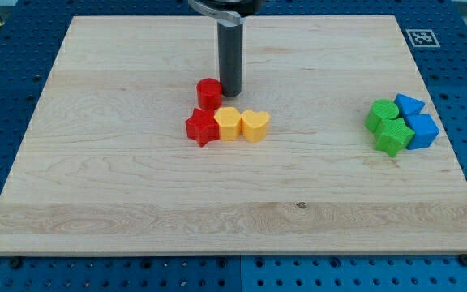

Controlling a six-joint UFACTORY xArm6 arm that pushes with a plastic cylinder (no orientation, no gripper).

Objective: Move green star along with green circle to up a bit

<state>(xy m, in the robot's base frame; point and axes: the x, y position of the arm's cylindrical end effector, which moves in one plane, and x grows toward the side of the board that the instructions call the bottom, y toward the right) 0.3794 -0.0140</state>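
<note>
Wood fills most of what I see, a big pale board lying on a blue table, and the part nearest me at the view's bottom has nothing on it. Going up from there, I find two little groups. Near the middle sit the red star, the yellow hexagon and the yellow heart in a row, all touching, with the red cylinder just above the star. Far off at the view's right sit the ones I care about: the green star low down, the green circle just above it and touching it. Two blue blocks press against them on the right, a blue cube and a blue piece above it whose shape I cannot make out. My tip is well apart from the greens, just beside the red cylinder on its right. I have no fingers at all, only a rod, so I hold nothing. To do this well, I think I should go around the red and yellow blocks, come in under the green star, and push slowly toward the view's top so both greens slide together. The blue ones may come along, so I should go gently.
</note>
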